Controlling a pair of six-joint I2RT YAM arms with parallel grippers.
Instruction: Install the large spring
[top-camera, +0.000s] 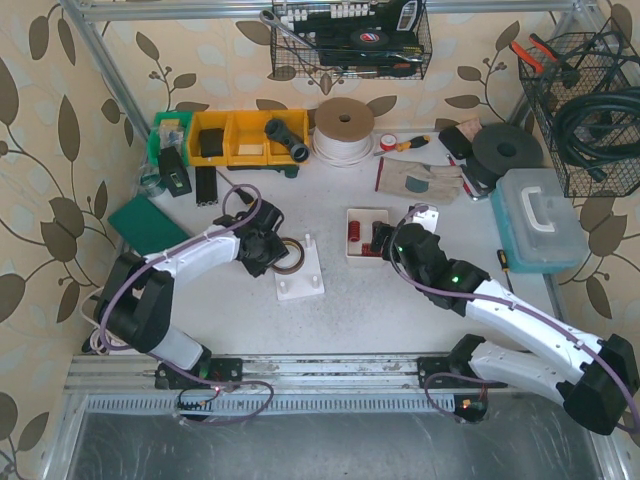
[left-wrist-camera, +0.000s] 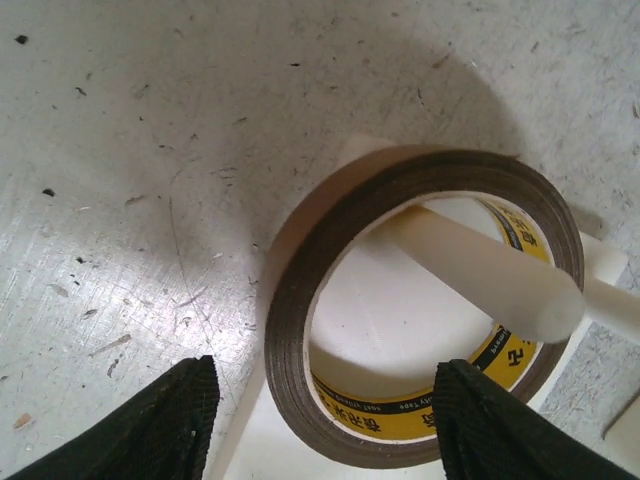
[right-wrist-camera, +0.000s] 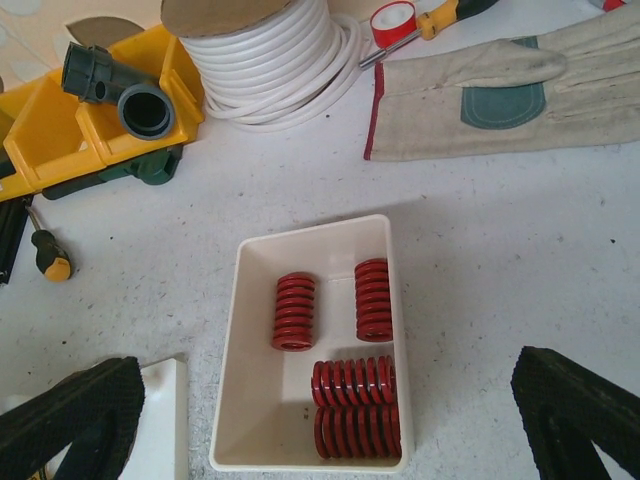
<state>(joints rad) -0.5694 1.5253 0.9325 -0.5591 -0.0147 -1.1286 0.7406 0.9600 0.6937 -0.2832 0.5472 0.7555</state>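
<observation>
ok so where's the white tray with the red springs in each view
Top external: white tray sits mid-table, just right of the white peg base.
Left wrist: only a corner of it shows at the lower right edge, beside the tape roll on the peg base.
Right wrist: lower centre, tray with four red springs lying in it.
Shared landmark: the peg base, whose corner shows at the bottom left of the right wrist view.
</observation>
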